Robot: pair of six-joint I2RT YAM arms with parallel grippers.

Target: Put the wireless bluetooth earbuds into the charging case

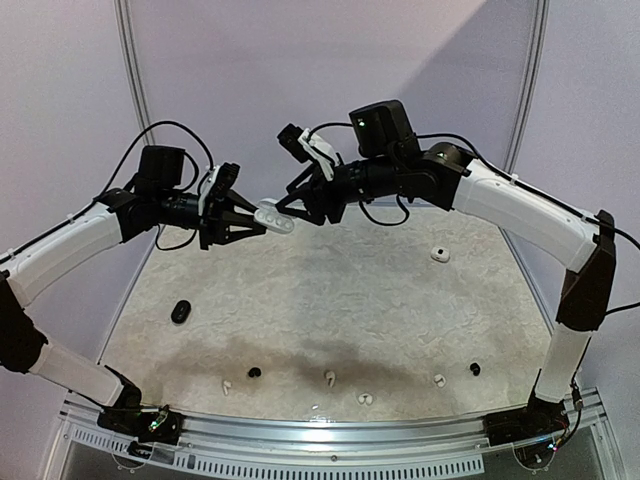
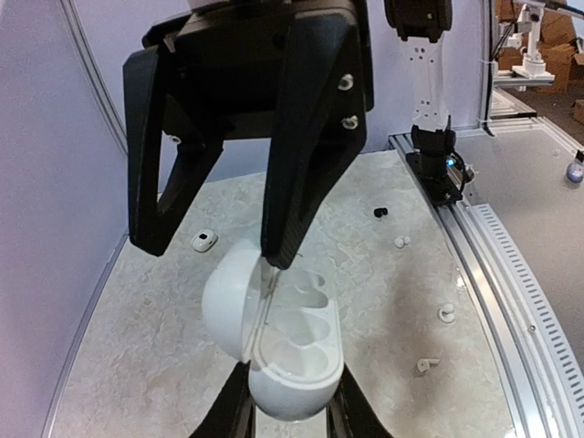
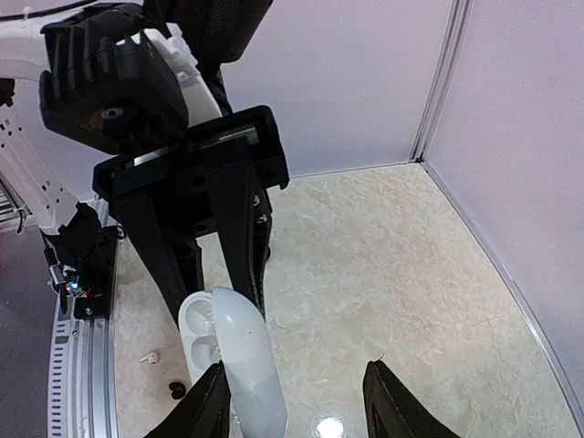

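Observation:
My left gripper [image 1: 255, 225] is shut on the base of a white charging case [image 1: 272, 218], held in the air above the back of the table. The case [image 2: 292, 338] is open, its lid [image 2: 228, 292] swung to the side and both wells bare. My right gripper [image 1: 290, 205] faces it, open; one of its fingers [image 2: 278, 246] touches the lid by the hinge. In the right wrist view the lid [image 3: 251, 365] lies against one finger [image 3: 205, 406], the other finger stands far off. Several earbuds lie near the table's front edge: four white [image 1: 365, 398], two black [image 1: 474, 369].
A black case [image 1: 180, 312] lies at the left of the marbled table [image 1: 400, 310]. A second white case [image 1: 440, 254] sits at the back right. A metal rail [image 1: 330, 435] runs along the front edge, and purple walls close in the back and sides.

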